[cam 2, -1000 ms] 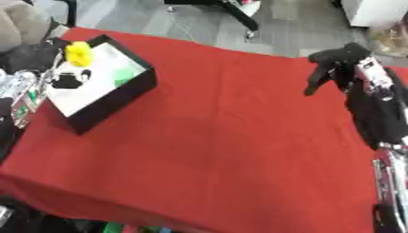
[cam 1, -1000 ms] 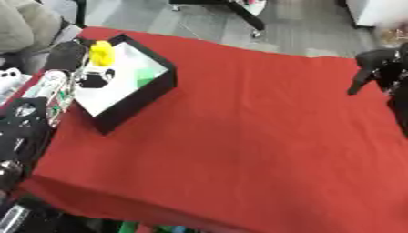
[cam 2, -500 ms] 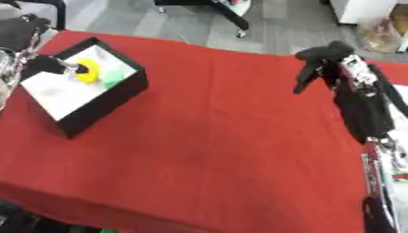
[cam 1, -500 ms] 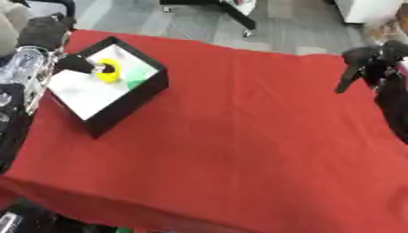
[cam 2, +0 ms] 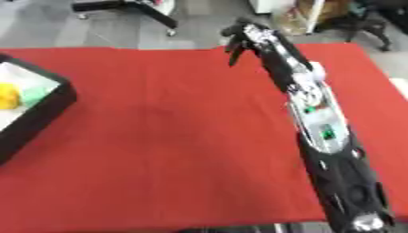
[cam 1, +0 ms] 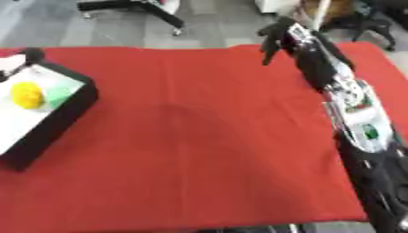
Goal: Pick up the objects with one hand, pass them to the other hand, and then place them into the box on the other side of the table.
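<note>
Left eye view shows the right hand [cam 1: 275, 37] stretched to the far table edge, fingers hanging relaxed and empty. Since a second ago the left hand has left the black box [cam 1: 60, 123], where yellow [cam 1: 26, 94] and green [cam 1: 57, 94] objects lie, suggesting that delivery is finished.

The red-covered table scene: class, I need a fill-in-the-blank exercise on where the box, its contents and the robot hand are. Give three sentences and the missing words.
1. The black box stands at the table's ______ edge.
2. Inside the box, beside a pale green thing, lies a ______ object.
3. The right robot hand reaches out over the ______ edge of the red cloth, holding nothing.

Missing words: left; yellow; far
</note>
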`<state>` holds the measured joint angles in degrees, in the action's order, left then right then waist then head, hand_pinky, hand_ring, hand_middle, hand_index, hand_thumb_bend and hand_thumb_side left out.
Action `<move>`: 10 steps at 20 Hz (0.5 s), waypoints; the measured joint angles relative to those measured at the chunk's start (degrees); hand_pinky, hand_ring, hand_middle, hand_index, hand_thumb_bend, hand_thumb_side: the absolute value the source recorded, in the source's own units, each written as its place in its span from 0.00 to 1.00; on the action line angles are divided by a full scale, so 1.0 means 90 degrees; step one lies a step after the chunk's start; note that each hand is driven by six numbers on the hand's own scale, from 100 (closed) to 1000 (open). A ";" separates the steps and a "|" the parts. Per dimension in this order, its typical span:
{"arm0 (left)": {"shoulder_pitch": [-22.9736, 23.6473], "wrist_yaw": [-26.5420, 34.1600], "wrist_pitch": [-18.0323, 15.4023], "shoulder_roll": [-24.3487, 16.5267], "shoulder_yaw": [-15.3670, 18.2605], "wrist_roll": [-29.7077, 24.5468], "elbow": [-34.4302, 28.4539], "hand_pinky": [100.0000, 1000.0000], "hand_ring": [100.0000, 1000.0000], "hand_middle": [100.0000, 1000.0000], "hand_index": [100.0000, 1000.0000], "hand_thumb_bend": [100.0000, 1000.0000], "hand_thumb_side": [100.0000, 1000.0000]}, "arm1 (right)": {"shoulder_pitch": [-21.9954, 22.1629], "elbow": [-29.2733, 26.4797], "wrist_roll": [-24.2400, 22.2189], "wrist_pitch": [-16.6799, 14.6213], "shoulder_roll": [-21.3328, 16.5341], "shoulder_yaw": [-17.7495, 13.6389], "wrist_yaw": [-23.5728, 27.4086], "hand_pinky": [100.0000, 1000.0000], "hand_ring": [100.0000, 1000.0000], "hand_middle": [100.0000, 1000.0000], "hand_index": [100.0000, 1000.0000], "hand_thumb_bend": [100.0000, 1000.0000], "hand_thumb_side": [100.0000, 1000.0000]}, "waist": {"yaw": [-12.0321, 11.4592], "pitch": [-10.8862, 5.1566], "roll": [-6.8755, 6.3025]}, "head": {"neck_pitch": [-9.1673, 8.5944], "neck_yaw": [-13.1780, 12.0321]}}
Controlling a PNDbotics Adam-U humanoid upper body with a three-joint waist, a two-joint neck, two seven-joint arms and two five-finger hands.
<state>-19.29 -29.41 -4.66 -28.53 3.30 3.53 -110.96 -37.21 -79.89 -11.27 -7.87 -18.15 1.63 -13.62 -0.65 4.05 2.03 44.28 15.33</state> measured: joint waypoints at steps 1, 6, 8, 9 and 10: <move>0.0058 0.0199 -0.0092 0.0125 -0.0066 -0.0058 -0.0110 0.67 0.58 0.61 0.82 0.68 0.68 | -0.0170 0.0349 0.0048 -0.0186 -0.0170 -0.0007 -0.0399 0.99 0.73 0.83 0.88 0.00 1.00 | -0.0031 0.0011 0.0007 | 0.0000 0.0167; 0.0245 0.0759 -0.0455 0.0784 -0.0338 -0.0471 -0.0270 0.66 0.57 0.59 0.81 0.65 0.72 | -0.1088 0.2426 0.0379 -0.0827 -0.0751 -0.0098 -0.2821 0.95 0.88 0.94 0.94 0.00 1.00 | -0.0221 0.0054 0.0001 | 0.0000 0.0659; 0.0278 0.0881 -0.0510 0.1016 -0.0401 -0.0597 -0.0272 0.66 0.57 0.59 0.81 0.64 0.74 | -0.1406 0.3280 0.0720 -0.0820 -0.0835 -0.0222 -0.3817 0.94 0.91 0.95 0.95 0.00 1.00 | -0.0295 0.0071 -0.0024 | 0.0000 0.0806; 0.0302 0.0916 -0.0524 0.1099 -0.0432 -0.0655 -0.0273 0.66 0.57 0.59 0.81 0.63 0.75 | -0.1534 0.3677 0.0927 -0.0755 -0.0845 -0.0300 -0.4272 0.93 0.92 0.95 0.95 0.00 1.00 | -0.0323 0.0072 -0.0032 | 0.0000 0.0873; 0.0319 0.0937 -0.0532 0.1164 -0.0453 -0.0713 -0.0274 0.66 0.57 0.59 0.81 0.63 0.76 | -0.1653 0.4052 0.1151 -0.0659 -0.0845 -0.0383 -0.4697 0.93 0.92 0.95 0.95 0.00 1.00 | -0.0348 0.0072 -0.0037 | 0.0000 0.0935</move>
<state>-16.42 -20.98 -9.45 -18.05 -0.78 -2.89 -113.42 -52.09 -43.43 -0.90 -13.80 -25.76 -1.82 -55.90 -3.78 4.70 1.70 44.28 23.75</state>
